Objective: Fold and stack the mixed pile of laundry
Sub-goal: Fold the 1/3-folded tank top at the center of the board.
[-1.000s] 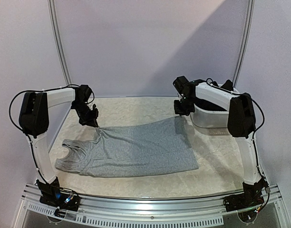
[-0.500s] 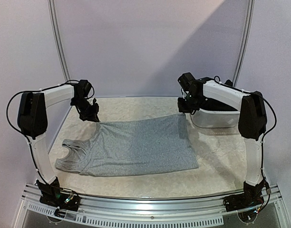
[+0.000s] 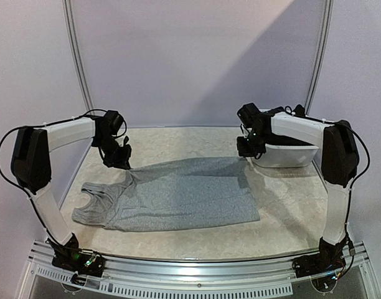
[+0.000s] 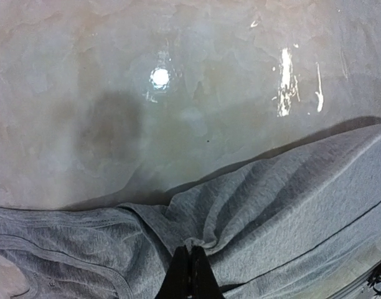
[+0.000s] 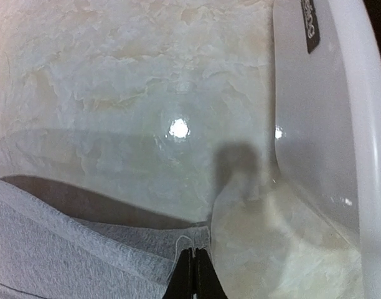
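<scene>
grey sleeveless top [image 3: 178, 199]: 1 | white basket [image 3: 282, 159]: 1 | table [image 3: 290, 215]: 1 | arms [image 3: 66, 131] [image 3: 302, 128]: 2

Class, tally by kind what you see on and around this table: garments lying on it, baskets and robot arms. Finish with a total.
Grey sleeveless top: 1
White laundry basket: 1
Robot arms: 2
Total: 4
The inside of the basket can only partly be seen, so anything in it is not counted.

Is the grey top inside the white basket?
No, the grey top lies spread out on the table, and the white basket stands off its far right corner.
</scene>
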Robot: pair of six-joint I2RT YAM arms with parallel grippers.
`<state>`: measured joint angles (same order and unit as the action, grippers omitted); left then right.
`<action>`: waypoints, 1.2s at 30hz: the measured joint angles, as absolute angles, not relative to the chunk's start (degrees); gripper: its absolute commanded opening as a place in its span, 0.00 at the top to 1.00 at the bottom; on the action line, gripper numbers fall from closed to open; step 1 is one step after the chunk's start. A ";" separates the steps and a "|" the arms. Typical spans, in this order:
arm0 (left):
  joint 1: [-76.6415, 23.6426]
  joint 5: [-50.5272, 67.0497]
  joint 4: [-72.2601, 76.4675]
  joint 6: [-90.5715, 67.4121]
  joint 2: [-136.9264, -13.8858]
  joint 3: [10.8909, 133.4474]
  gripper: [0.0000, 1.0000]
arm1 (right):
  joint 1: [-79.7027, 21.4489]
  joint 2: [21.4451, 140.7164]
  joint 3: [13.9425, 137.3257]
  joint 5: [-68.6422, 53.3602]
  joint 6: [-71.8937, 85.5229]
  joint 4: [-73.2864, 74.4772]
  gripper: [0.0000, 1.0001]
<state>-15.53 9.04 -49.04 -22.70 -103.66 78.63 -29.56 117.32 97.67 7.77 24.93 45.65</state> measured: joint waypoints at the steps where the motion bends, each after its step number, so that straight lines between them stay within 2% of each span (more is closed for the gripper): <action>1: -15.75 8.64 -48.95 -22.74 -103.15 78.08 1.00 | -29.56 116.42 96.44 7.75 24.91 45.45 1.00; 13: -16.53 5.48 -48.53 -23.20 -96.14 67.85 1.00 | -29.56 110.21 84.73 6.72 24.34 42.65 1.00; 33: -18.81 5.48 -43.86 -26.20 -93.54 59.24 1.00 | -29.58 110.19 77.89 3.33 24.60 40.45 1.00; 36: -19.53 5.30 -43.40 -26.85 -93.54 58.39 0.95 | -29.58 110.19 76.64 2.87 24.64 40.34 1.00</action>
